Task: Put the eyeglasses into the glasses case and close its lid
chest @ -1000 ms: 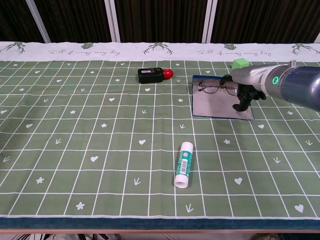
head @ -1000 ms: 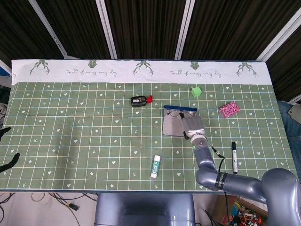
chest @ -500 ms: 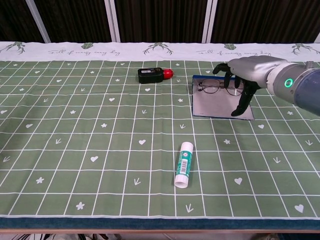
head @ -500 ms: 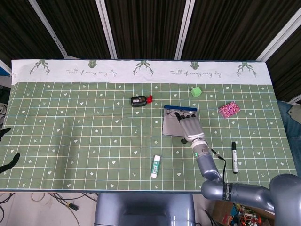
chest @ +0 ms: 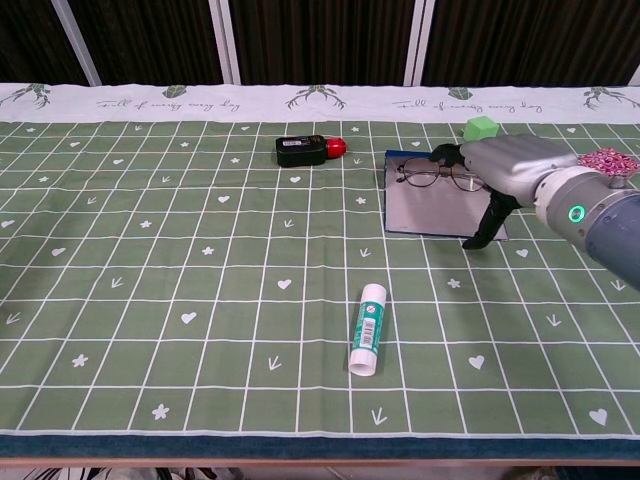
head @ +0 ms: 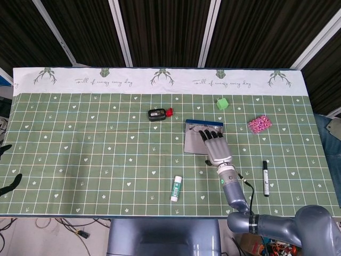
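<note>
The eyeglasses (chest: 433, 176) lie folded along the far edge of the open glasses case (chest: 432, 212), a flat grey tray with a blue rim. In the head view the eyeglasses (head: 204, 129) show as thin dark rims at the top of the case (head: 193, 140). My right hand (chest: 506, 164) hovers at the case's right side with its fingers spread over the right lens and its thumb hanging down, holding nothing. From the head view the right hand (head: 216, 146) covers the case's right half. Only dark tips of my left hand (head: 9, 184) show at the left edge, apart and empty.
A black device with a red tip (chest: 303, 150) lies left of the case. A green cube (chest: 481, 127) and a pink scrubber (chest: 606, 160) sit to the right. A glue stick (chest: 367, 328) lies near the front, and a marker (head: 266, 178) lies right of my forearm.
My right hand has risen a little and shifted slightly over the case, its fingers uncurling into a spread. The eyeglasses and case stay put.
</note>
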{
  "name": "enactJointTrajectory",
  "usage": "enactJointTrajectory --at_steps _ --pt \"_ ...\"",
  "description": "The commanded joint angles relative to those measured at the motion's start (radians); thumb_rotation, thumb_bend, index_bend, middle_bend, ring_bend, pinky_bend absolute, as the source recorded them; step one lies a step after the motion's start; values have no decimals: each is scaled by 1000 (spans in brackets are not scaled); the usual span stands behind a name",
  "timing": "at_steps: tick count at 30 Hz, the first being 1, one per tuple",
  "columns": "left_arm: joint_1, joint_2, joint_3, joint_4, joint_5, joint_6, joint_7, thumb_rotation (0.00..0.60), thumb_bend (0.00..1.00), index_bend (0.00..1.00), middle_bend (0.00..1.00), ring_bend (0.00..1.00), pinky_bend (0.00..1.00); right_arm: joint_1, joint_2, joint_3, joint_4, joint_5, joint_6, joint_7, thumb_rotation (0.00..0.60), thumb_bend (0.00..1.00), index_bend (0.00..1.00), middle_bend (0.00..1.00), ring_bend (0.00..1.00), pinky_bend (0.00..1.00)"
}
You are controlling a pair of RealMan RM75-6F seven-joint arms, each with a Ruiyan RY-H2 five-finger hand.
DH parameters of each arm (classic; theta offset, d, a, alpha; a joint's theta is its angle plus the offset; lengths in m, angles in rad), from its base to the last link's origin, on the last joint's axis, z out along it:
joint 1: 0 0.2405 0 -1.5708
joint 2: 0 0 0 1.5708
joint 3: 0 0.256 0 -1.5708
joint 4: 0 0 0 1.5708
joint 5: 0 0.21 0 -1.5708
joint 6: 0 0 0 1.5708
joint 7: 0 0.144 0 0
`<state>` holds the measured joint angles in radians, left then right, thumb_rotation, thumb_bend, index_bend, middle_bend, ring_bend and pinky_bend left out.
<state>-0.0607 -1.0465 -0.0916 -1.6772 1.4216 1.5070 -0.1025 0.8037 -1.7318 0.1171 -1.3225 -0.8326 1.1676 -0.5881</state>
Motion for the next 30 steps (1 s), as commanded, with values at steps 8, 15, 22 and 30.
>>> enactJointTrajectory --at_steps 8,15,22,30 --pt "1 0 -1 0 0 1 -1 600 273 163 0 0 0 -14 -42 28 75 -9 -35 7 600 209 132 162 194 228" --pt "0 0 -2 1 -3 0 -2 600 274 163 0 0 0 -24 -65 42 117 -28 -51 24 600 271 139 201 228 228" --pt "1 0 -2 2 -3 0 -3 600 273 163 0 0 0 -35 -83 60 148 -60 -49 51 600 370 171 235 263 228" --pt "1 0 -2 3 -4 -1 -1 600 273 163 0 0 0 -46 -89 72 166 -64 -67 50 600 393 179 244 271 228"
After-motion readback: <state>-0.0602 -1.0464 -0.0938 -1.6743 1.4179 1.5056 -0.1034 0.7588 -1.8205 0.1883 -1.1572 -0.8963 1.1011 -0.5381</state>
